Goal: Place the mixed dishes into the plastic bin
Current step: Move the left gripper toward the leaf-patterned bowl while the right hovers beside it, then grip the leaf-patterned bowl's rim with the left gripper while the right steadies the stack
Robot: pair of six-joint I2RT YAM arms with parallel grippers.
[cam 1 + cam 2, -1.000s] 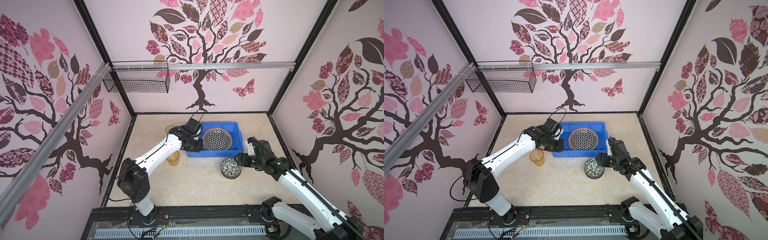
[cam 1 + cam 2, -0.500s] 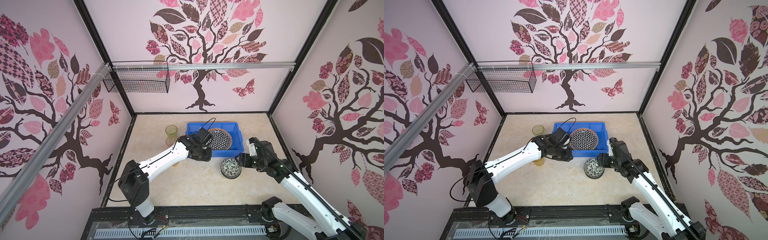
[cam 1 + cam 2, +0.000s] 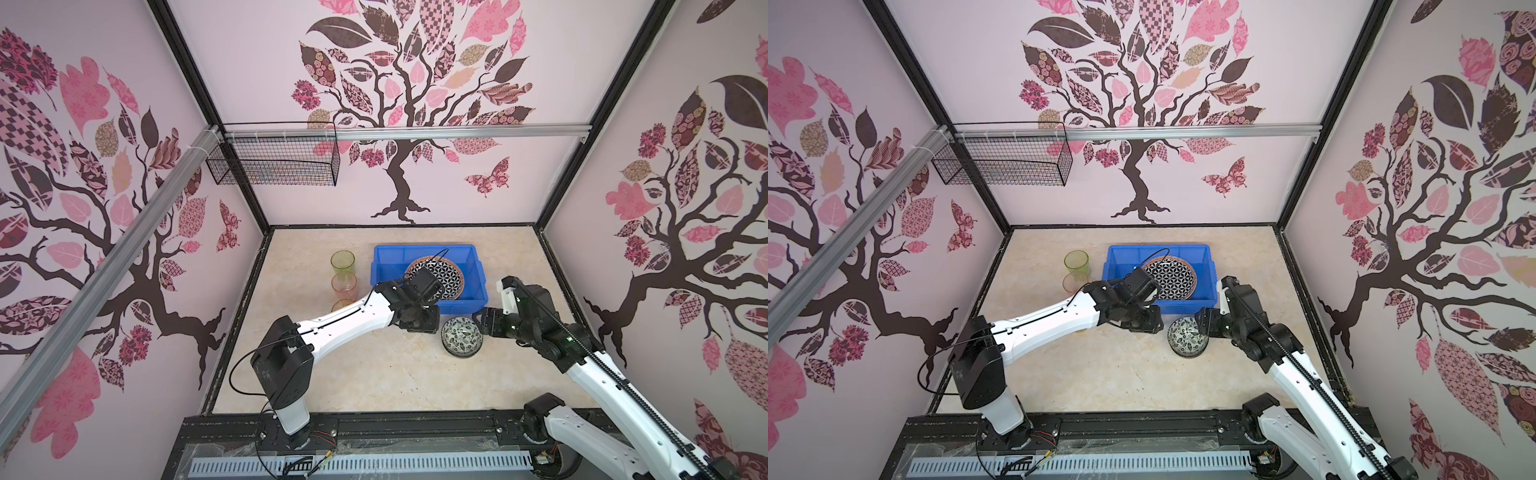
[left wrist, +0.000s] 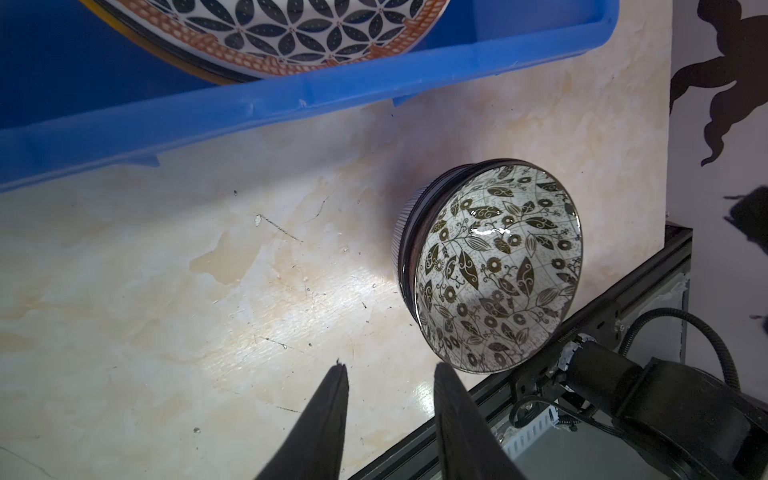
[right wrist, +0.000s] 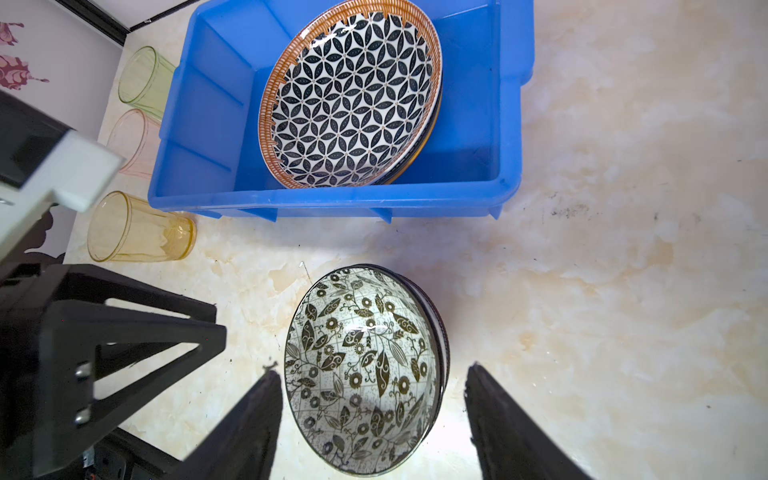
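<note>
The blue plastic bin stands at the back of the table. A geometric black-and-white plate leans inside it on other plates. In front of the bin sits a floral bowl; it looks nested in another bowl. My left gripper hovers just left of the bowl, open, with only bare table between its fingers. My right gripper is at the bowl's right side, open, its fingers apart above the bowl's right rim without touching it.
Green, pink and amber tumblers stand in a row left of the bin; in both top views the left arm partly covers the amber one. A black wire basket hangs on the back wall. A black rail borders the front.
My left arm has swung from the bin's left end to the front, beside the bowl, and its jaws have spread wider. The green tumbler is now uncovered. The right arm has stayed still.
</note>
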